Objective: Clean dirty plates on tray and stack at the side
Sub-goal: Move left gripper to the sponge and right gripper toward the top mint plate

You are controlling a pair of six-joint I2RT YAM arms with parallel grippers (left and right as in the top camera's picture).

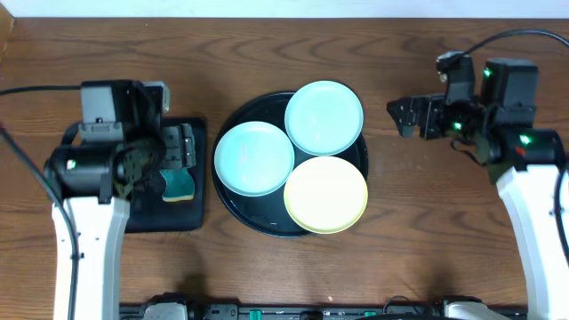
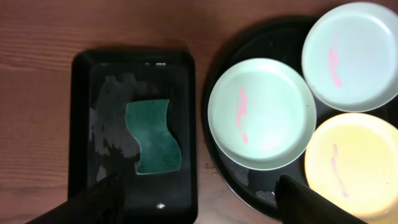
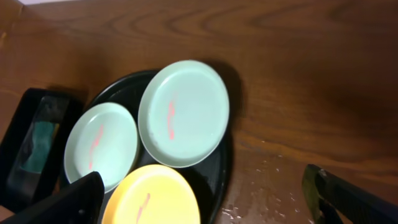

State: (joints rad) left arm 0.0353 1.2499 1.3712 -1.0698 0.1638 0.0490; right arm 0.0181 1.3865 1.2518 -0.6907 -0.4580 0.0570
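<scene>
Counter [image 1: 267,36]: dark brown wood grain. It carries everything here.
Tray [image 1: 242,210]: large, round, black and shallow, at the middle of the counter in the overhead view. All three plates lie on it.
Rectangular tray [image 1: 169,215]: smaller and black, just beside the round tray at its 9 o'clock. Its floor shines wet.
Mint plate, left [image 1: 253,158]: at 9 o'clock on the round tray, inside the rim. It has a pink streak across its middle and touches both other plates.
Mint plate, upper [image 1: 324,117]: at 1 o'clock, with its far edge reaching past the tray rim. It carries a pink streak.
Yellow plate [image 1: 325,194]: at 5 o'clock, with its outer edge over the rim. It carries a faint pink streak.
Sponge [image 2: 153,137]: green with wavy sides. It lies flat in the rectangular tray, toward its 3 o'clock side.
Left fingers [image 2: 93,199]: spread wide and holding nothing. They hang above the rectangular tray, with the sponge between and ahead of them.
Right fingers [image 3: 74,199]: spread wide and empty. They hang over bare counter at the round tray's 2 o'clock, apart from the plates.
</scene>
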